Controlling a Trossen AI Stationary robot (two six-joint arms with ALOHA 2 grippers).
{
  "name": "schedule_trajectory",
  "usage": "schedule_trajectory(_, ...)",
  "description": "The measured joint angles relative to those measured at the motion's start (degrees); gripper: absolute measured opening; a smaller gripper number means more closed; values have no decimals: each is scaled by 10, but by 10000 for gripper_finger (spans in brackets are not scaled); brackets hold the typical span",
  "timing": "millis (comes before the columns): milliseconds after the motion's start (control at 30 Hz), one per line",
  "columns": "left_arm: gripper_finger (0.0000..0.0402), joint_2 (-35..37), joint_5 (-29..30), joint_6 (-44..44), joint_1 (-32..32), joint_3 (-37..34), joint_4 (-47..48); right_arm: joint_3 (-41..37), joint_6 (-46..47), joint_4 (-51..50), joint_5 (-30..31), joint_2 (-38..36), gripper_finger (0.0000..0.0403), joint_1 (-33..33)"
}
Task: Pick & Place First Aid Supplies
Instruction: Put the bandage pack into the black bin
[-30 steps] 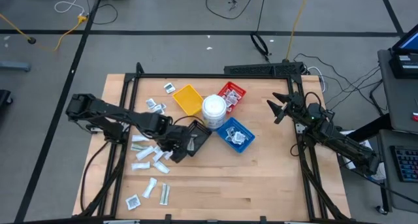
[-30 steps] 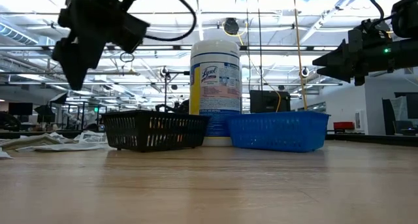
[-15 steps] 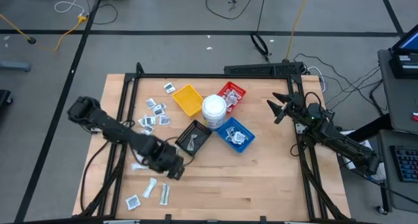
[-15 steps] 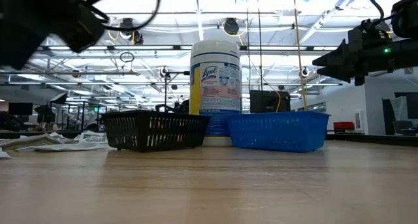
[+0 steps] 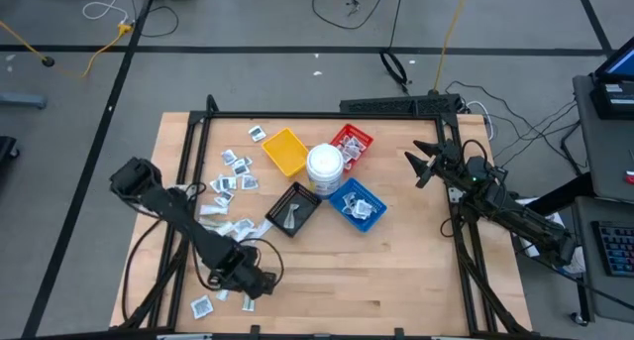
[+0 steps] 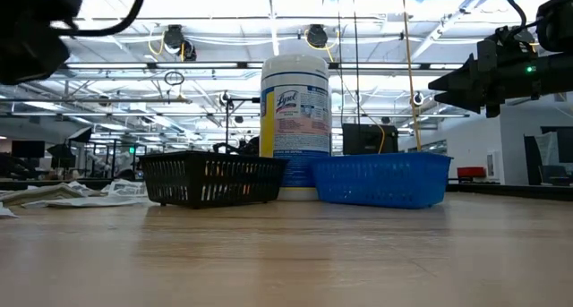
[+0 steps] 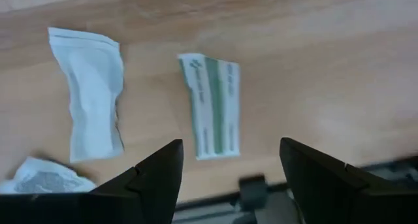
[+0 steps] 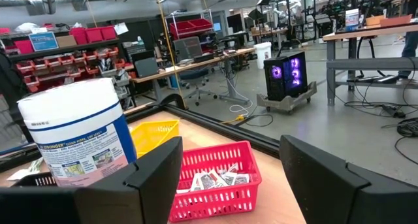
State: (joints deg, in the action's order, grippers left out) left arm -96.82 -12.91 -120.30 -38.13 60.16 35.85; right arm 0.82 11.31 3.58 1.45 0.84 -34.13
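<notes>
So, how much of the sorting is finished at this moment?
Partly done: the red tray, blue tray and black tray hold packets; the yellow tray looks empty. The open left gripper hovers over a green-striped packet. Many loose packets remain. The right gripper waits.

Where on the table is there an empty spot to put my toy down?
The bare wood in front of the blue tray and black tray, out to the front right corner, is free. The left side is crowded with white packets, where the left gripper hovers open.
</notes>
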Motion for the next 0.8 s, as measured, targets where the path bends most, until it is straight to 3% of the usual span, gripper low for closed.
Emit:
schedule_trajectory(433, 206, -83, 10, -16, -6, 3, -33, 0, 0, 0, 0, 0, 254, 0)
schedule_trajectory(533, 161, -82, 12, -9, -7, 3, -11, 0, 0, 0, 0, 0, 254, 0)
schedule_trajectory(733, 25, -83, 17, 19, -11, 2, 10, 0, 0, 0, 0, 0, 254, 0)
schedule_trajectory(800, 11, -83, 19, 21, -11, 2, 11, 0, 0, 0, 0, 0, 254, 0)
